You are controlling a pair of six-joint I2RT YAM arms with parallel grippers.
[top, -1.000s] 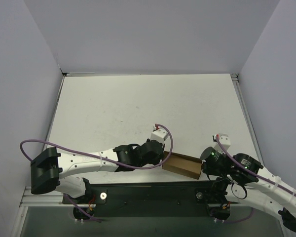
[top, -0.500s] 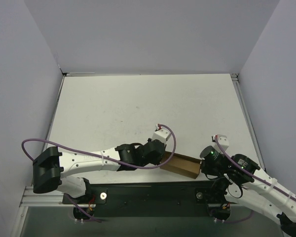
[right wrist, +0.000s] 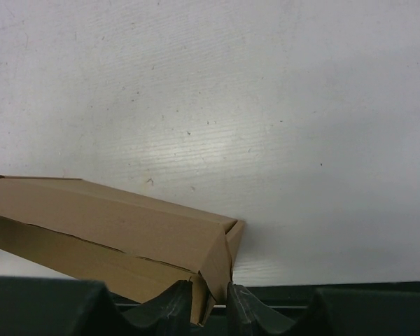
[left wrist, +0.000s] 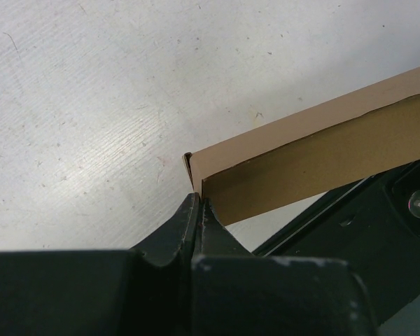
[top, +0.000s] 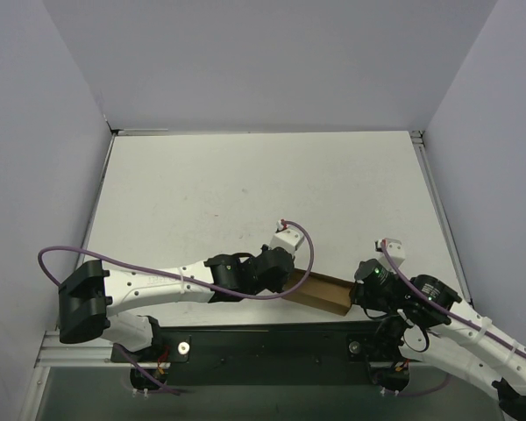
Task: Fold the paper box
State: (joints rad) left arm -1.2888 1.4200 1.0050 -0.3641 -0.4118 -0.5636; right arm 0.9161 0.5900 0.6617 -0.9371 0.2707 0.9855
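The paper box (top: pixel 322 293) is a long brown cardboard box held above the table's near edge between the two arms. My left gripper (top: pixel 287 282) is at its left end, jaws pinched shut on the end edge of the box (left wrist: pixel 315 157). My right gripper (top: pixel 361 298) is at its right end, jaws opening around the folded end flaps of the box (right wrist: pixel 119 231). In the right wrist view the end flaps bunch between the fingertips (right wrist: pixel 175 304).
The black base rail (top: pixel 272 338) runs just below the box along the table's near edge. White walls enclose the white table (top: pixel 263 193) at left, back and right.
The left gripper and the box's left end stayed almost in place. The right gripper edged a little left against the box end.
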